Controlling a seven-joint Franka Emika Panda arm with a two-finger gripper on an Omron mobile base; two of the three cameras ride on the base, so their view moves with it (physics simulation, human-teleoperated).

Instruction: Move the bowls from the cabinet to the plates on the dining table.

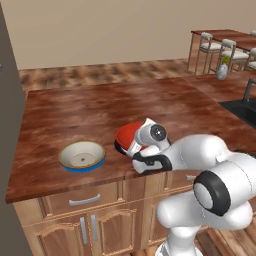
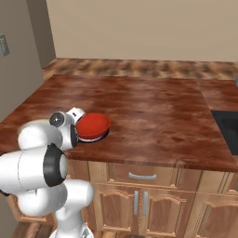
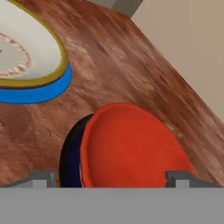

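Note:
The glossy red bowl sits on the black-navy plate near the front edge of the dining table. To its left the cream bowl with the golden-brown rim rests on the blue plate. My gripper hangs open just over the near side of the red bowl. Its fingertips stand wide apart, one on each side, holding nothing. The cabinet is out of view.
A dark recessed panel is set into the counter at the right. Chairs and another table stand at the far right. Drawers and doors run below the table's front edge. A grey wall rises at the left.

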